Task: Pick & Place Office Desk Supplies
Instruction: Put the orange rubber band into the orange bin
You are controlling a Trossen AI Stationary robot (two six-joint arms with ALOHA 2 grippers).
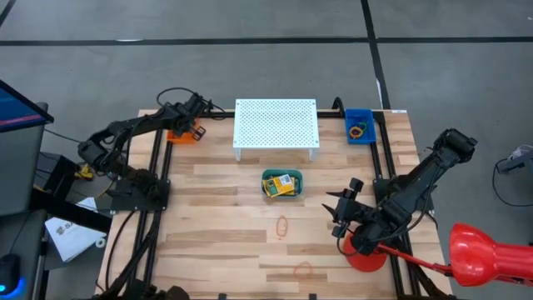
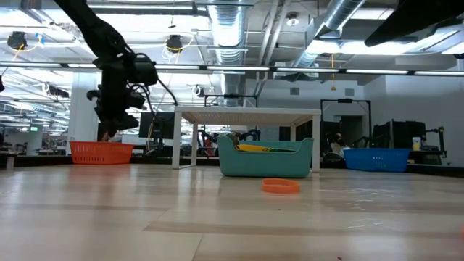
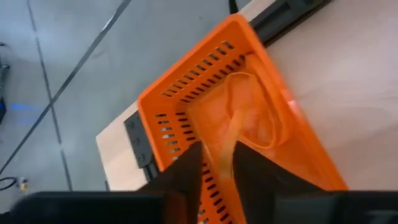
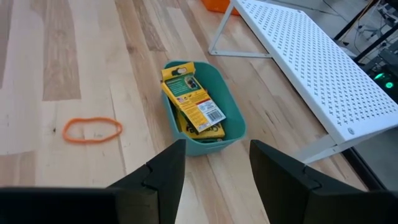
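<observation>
Dangling between the part-open left gripper [image 3: 217,163] fingers, a thin orange rubber band [image 3: 239,118] is seen over the orange basket [image 3: 186,87], centre frame; right gripper [image 4: 214,163] open.

The wooden table [image 1: 216,242] carries a white perforated stand [image 1: 276,125] at the back, an orange basket [image 1: 182,133] and a blue bin [image 1: 361,127] at its far corners, a teal tray [image 1: 283,185] at centre, two orange rubber bands [image 1: 282,225] [image 1: 302,269], and a red disc [image 1: 366,254].
</observation>
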